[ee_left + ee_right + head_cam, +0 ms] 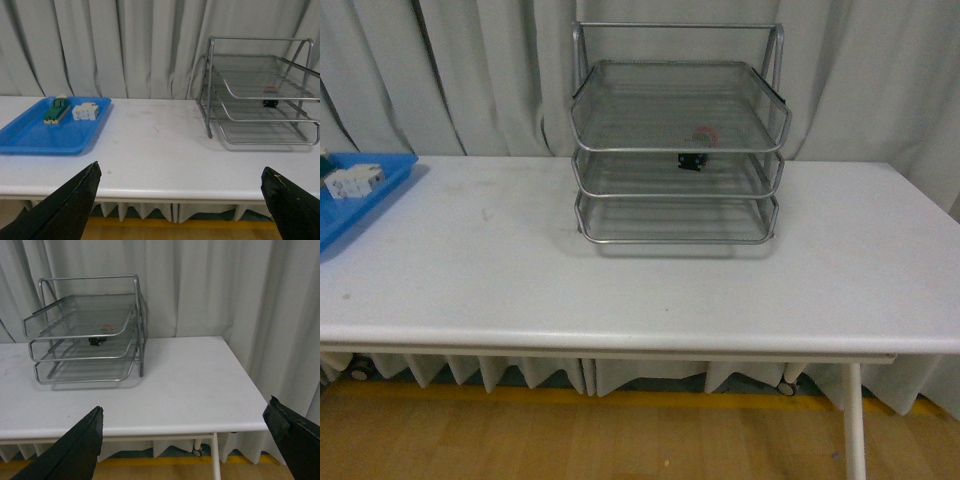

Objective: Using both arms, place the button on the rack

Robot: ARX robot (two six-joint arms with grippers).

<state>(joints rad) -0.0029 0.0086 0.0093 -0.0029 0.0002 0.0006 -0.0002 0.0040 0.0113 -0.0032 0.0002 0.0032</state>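
Note:
The button (693,159) has a red cap and a dark body. It sits inside the silver wire rack (680,150), apparently on the middle tier, partly veiled by the top tier's mesh. The left wrist view shows the button (270,102) in the rack (260,98) far off at the back. My left gripper (180,170) is open and empty, held off the table's front edge. The right wrist view shows the button (96,340) in the rack (75,335). My right gripper (185,406) is also open and empty, off the front edge. Neither arm shows in the front view.
A blue tray (50,135) lies at the table's left end, holding a green-and-cream switch block (56,109) and a white block (84,111). The white table (640,290) runs wide in front of the rack. Grey curtains hang close behind it.

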